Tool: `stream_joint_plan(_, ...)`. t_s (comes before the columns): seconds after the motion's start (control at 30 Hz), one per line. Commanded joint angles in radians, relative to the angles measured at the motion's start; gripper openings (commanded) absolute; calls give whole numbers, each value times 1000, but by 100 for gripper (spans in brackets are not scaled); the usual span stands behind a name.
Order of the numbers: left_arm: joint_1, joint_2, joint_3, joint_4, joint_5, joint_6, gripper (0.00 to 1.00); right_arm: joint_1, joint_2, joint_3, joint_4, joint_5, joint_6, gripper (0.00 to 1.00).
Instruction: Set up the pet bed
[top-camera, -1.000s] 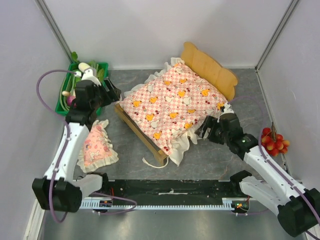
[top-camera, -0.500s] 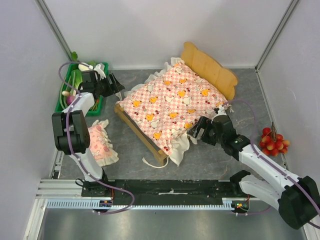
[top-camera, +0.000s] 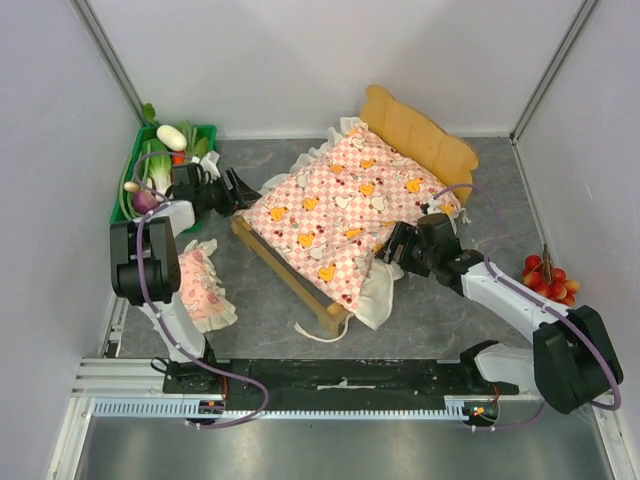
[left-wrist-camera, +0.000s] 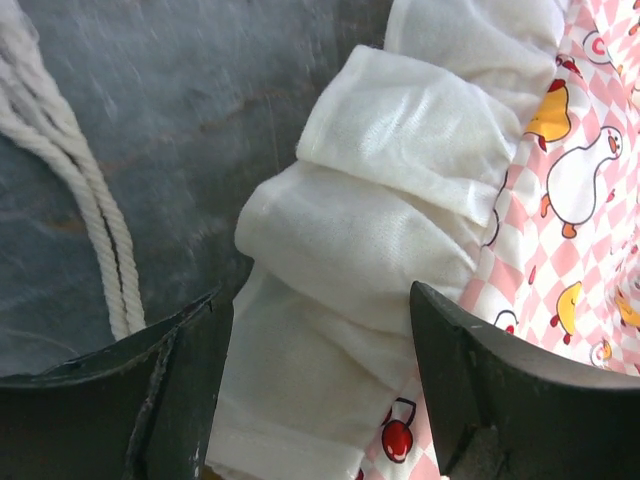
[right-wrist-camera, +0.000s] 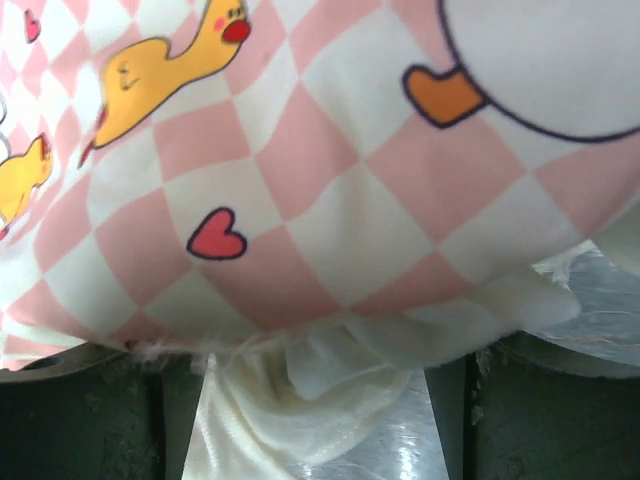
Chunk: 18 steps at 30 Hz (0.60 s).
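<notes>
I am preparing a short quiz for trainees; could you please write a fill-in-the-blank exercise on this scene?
The mattress lying on the pet bed is checked white and ____.
The small frilled pillow lies beside the ____ arm.
The bin holding vegetables is ____.
The left gripper has its jaws ____ around the white frill.
Missing words: pink; left; green; open.
</notes>
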Motion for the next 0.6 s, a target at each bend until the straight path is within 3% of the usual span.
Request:
stream_joint_plan(0.0, -67, -102, -116, 14, 122, -67, 74, -87, 4, 61, 40, 22, -76, 82)
stream_joint_plan(0.17, -230, -211, -237, 5, 48, -74, 72, -189, 86, 151, 23, -95, -183, 80)
stream_joint_plan(0.33, -373, -355, -372, 44, -80, -166, 72, -198, 189, 285, -58, -178, -284, 78)
stream_joint_plan(0.57, -669, -457, -501, 171, -203, -317, 72, -198, 322, 472, -127, -199, -378, 79)
